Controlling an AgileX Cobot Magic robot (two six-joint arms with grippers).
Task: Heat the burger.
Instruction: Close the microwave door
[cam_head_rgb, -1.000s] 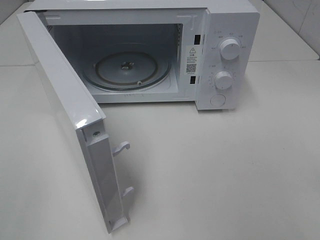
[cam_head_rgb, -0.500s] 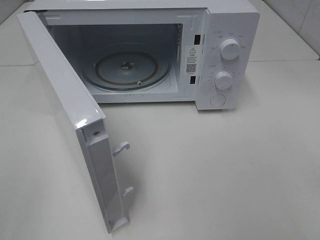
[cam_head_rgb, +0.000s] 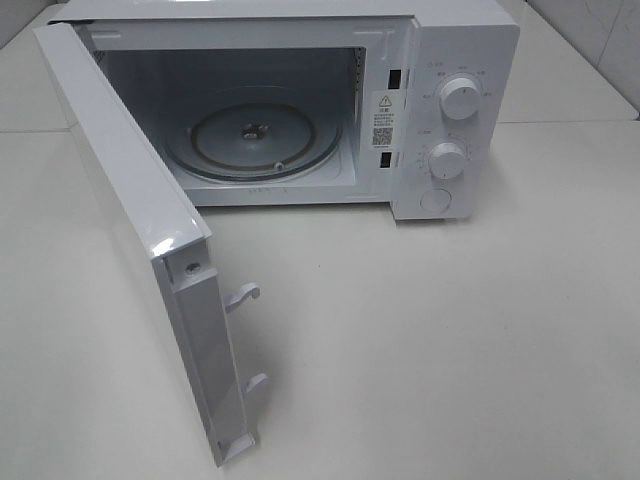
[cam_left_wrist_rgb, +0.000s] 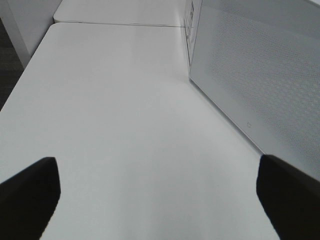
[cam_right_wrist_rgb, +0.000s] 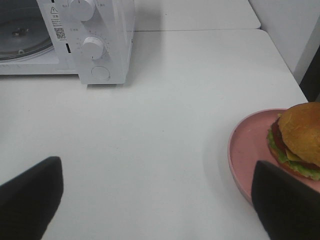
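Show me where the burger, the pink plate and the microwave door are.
burger (cam_right_wrist_rgb: 301, 127), right wrist view, on the top of the bun.
pink plate (cam_right_wrist_rgb: 247, 150), right wrist view, on the bare surface beside the burger.
microwave door (cam_head_rgb: 130, 195), exterior high view, on the open door's top edge.

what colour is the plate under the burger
Pink plate; the right wrist view shows it best.

Only the fingertips show: the left gripper (cam_left_wrist_rgb: 160, 200) and the right gripper (cam_right_wrist_rgb: 157, 200) each end in two matte black, rounded, unmarked pads.
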